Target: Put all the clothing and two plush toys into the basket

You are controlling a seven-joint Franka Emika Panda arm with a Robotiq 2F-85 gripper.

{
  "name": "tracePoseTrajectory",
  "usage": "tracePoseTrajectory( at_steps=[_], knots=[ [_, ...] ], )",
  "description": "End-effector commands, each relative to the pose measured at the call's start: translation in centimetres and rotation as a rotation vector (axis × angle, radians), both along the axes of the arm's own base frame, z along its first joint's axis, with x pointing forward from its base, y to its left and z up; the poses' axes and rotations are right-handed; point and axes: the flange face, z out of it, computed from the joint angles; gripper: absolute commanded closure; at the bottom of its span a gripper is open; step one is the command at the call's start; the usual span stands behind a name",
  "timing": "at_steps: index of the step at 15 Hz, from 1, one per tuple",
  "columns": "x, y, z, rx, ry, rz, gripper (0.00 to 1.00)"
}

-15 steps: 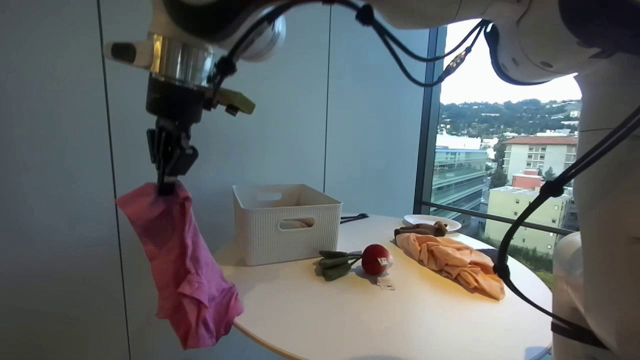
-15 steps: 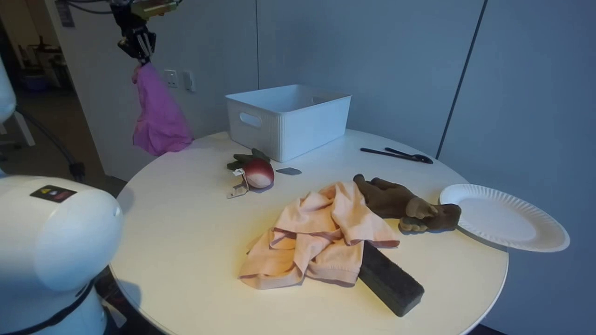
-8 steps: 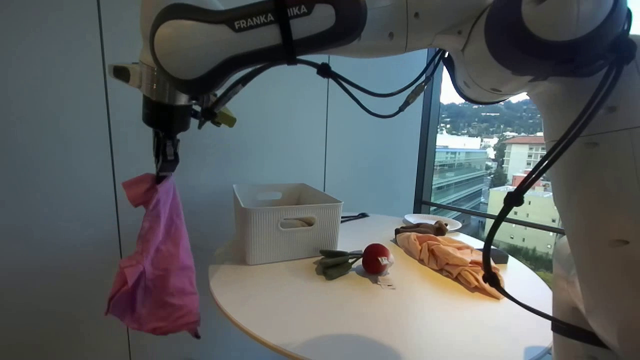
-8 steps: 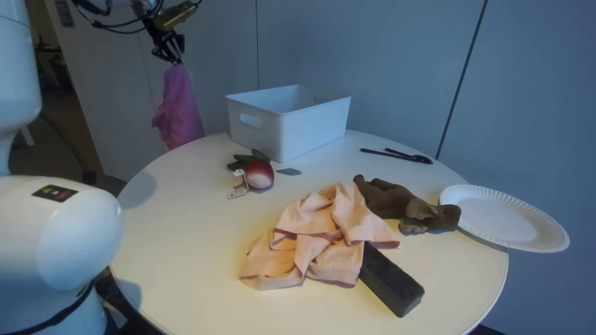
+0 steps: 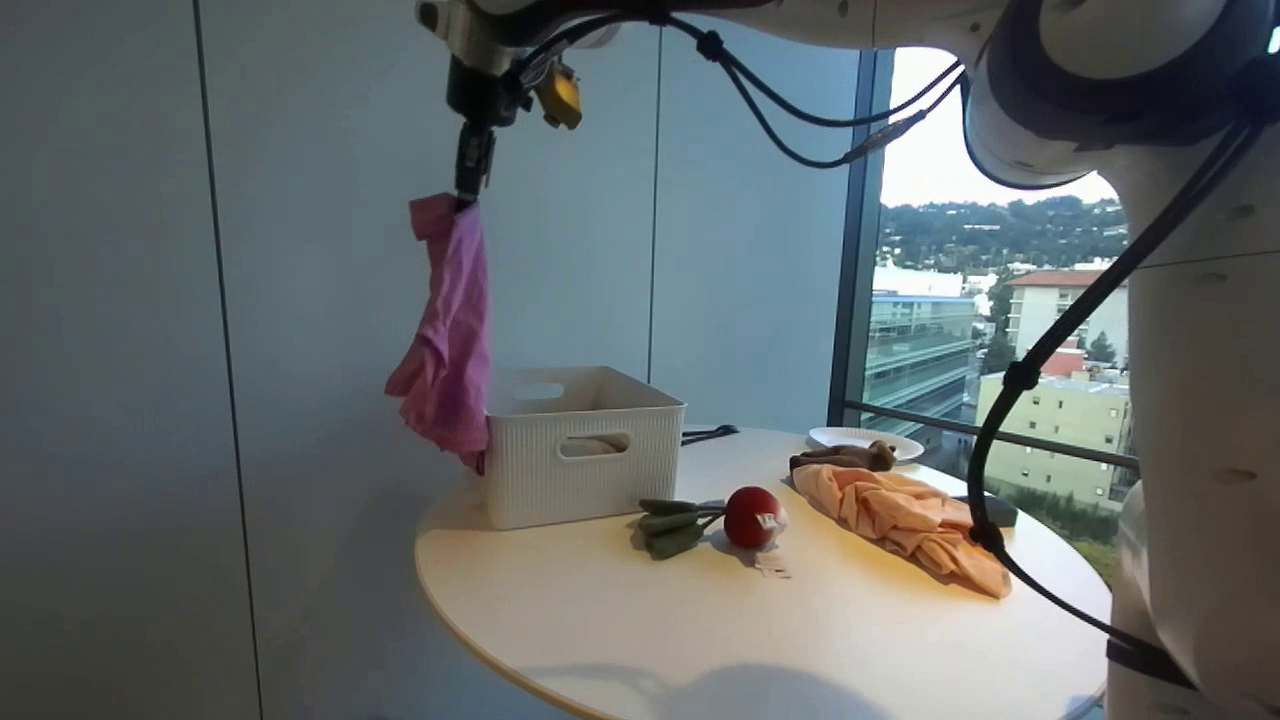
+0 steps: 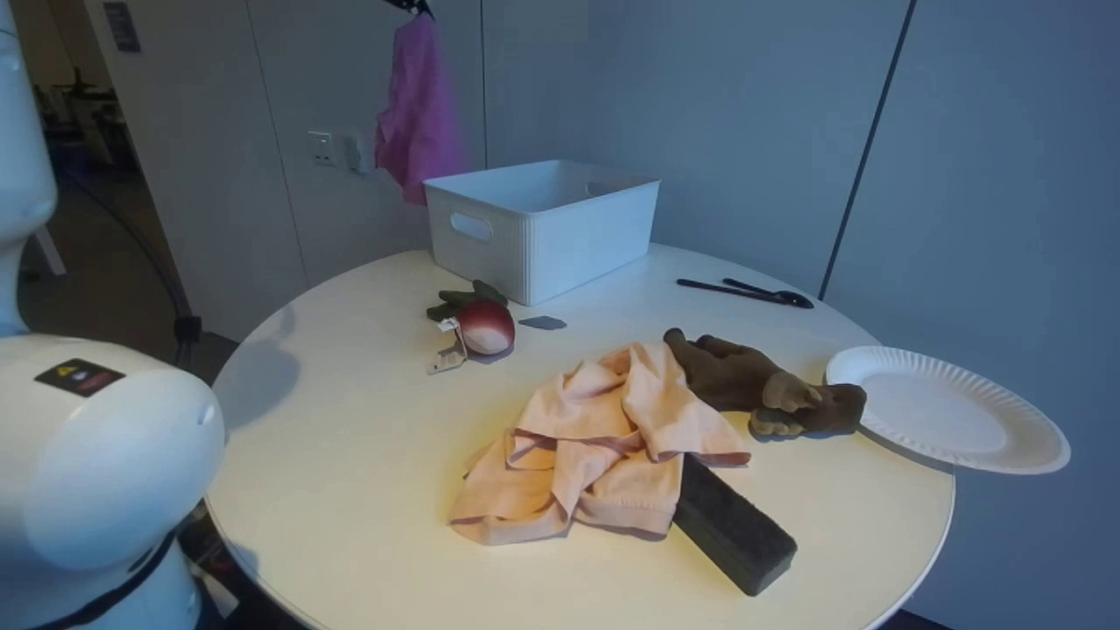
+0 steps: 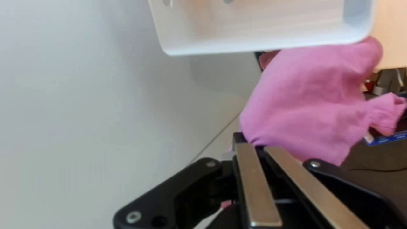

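- Basket [image 6: 591, 249]: white, open-topped, upright on the round pale table [image 6: 367, 455], near the wall [image 6: 744, 114].
- Gripper [image 5: 466, 203]: its two fingers [image 7: 255, 181] pinch the upper edge of the pink cloth [image 5: 450, 330]. It hangs higher than the basket and off to one side; in an exterior view only the tip end shows, cut off along the top.
- Pink cloth: dangles in folds outside the basket, its lower end below rim level, just beside a corner. In the wrist view it reaches the line of the basket's rim; whether the two touch, I cannot tell.
- Radish toy [image 6: 486, 327]: red and white, lying near the basket, green leaves [image 5: 672, 545] on the side nearer to it, paper tag [image 6: 449, 360] on the side away.
- Peach cloth [image 6: 604, 455]: a rumpled heap on the table, farther from the basket than the radish toy.
- Brown plush toy [image 6: 735, 376]: lies well apart from the basket, just beside the peach cloth.
- White plate [image 6: 936, 407]: beyond the brown plush toy from the basket, reaching past the table's edge.
- Black block [image 6: 735, 529]: across the peach cloth from the basket, one end meeting the cloth.
- Dark utensils [image 6: 744, 293]: two, near the basket, one ending in a spoon bowl.
- Window [image 5: 1000, 250]: to the right of the basket in an exterior view.
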Motion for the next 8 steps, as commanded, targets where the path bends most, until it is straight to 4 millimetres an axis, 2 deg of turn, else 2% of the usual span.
tracePoseTrajectory(
  at_steps=[1,4,5,6,7,8],
  knots=[
    [-0.5,-8.6,4.5,0.034,-0.069,-0.192,0.94],
    [0.7,-14.1,5.3,0.031,-0.115,-0.361,0.94],
    [1.4,-15.3,4.7,0.017,-0.13,-0.416,0.94],
    [2.2,-15.8,3.3,-0.019,-0.14,-0.465,0.93],
    [2.9,-15.9,2.0,-0.047,-0.157,-0.512,0.68],
    [3.2,-15.2,0.3,-0.091,-0.134,-0.568,0.68]
  ],
)
